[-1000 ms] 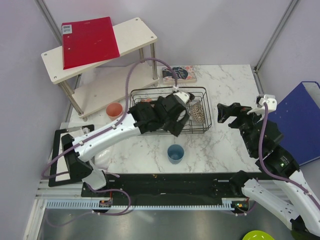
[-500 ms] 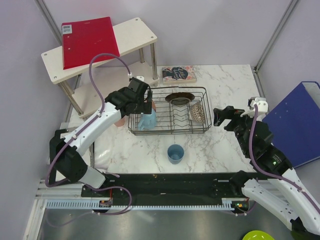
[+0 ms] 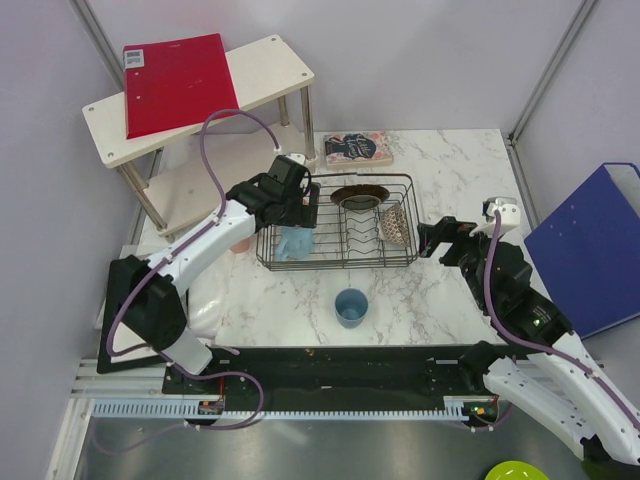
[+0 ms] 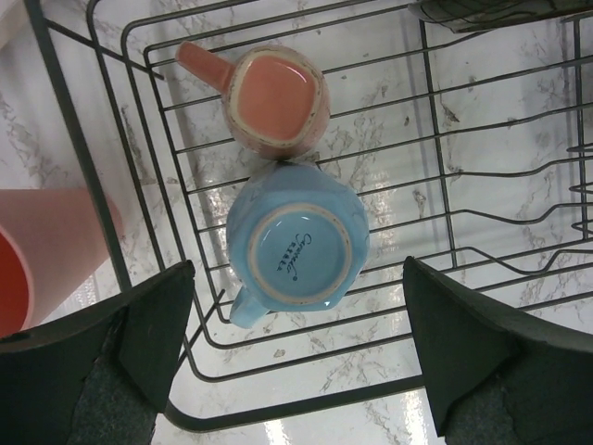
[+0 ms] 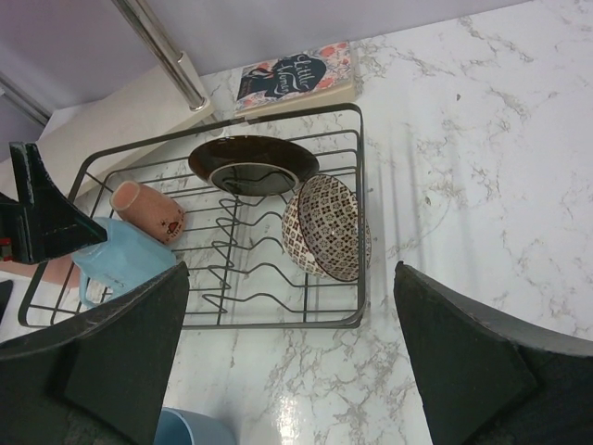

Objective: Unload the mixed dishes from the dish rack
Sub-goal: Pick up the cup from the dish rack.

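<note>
The dish rack holds an upside-down light-blue mug, a small pinkish cup, a dark plate and a red-speckled bowl. My left gripper hovers open over the rack's left end. In the left wrist view the mug lies between its fingers, untouched, and the small cup lies beyond. A salmon-pink tumbler stands just outside the rack's left side. A blue cup stands in front. My right gripper is open, right of the rack, facing the bowl.
A white two-tier shelf carrying a red folder stands at the back left. A book lies behind the rack. A blue binder leans at the right, off the table. A lime-green dish shows at the bottom right.
My left arm has swung from over the rack's middle to its left end, above the light-blue mug. My right gripper has crept left toward the rack. Both stayed open.
</note>
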